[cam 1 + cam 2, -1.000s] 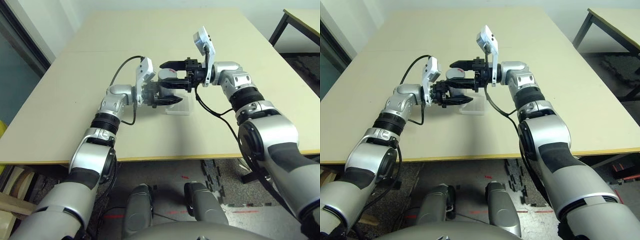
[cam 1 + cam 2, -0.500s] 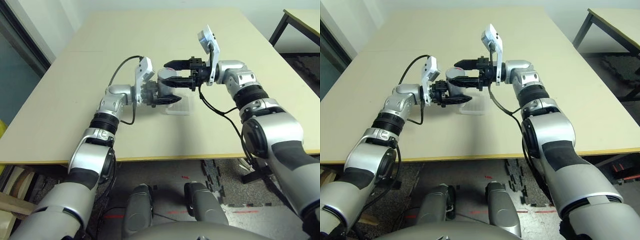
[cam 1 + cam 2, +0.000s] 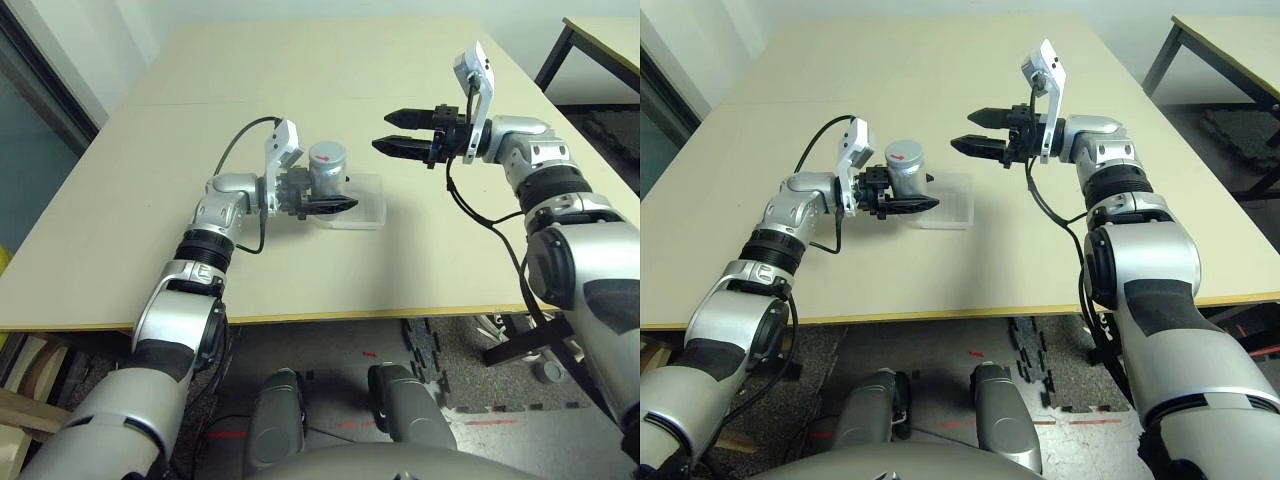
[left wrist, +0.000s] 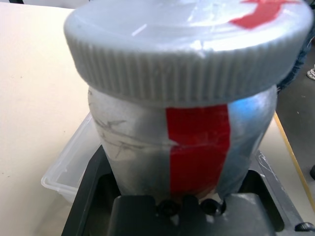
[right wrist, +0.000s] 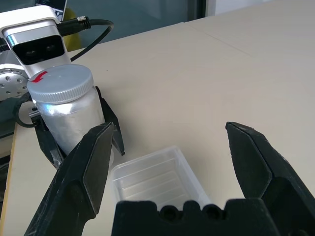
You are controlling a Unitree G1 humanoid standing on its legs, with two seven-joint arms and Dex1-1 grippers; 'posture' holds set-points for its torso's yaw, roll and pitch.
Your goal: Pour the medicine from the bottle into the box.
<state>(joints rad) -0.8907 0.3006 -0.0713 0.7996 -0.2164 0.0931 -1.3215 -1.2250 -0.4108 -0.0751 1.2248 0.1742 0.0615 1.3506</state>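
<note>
My left gripper (image 3: 336,197) is shut on the bottle (image 3: 327,172), a silver-grey cylinder with a red stripe (image 4: 197,147). The bottle stands upright with its ribbed grey cap (image 4: 187,49) on. It hangs at the left end of the clear plastic box (image 3: 362,205), which rests on the table. The medicine is hidden inside the bottle. My right gripper (image 3: 384,133) is open in the air to the right of the bottle and apart from it, pointing at it. In the right wrist view, the bottle (image 5: 69,113) and the box (image 5: 157,179) lie beyond the spread fingers (image 5: 88,172).
The beige table (image 3: 420,70) stretches wide behind and beside the box. Its front edge (image 3: 400,315) runs close to my body. A second table (image 3: 600,40) stands at the far right, over dark floor mats. Black camera cables hang from both wrists.
My right gripper, which was around the bottle's top, has pulled away to the right and stays open. The left gripper keeps the bottle, cap still on.
</note>
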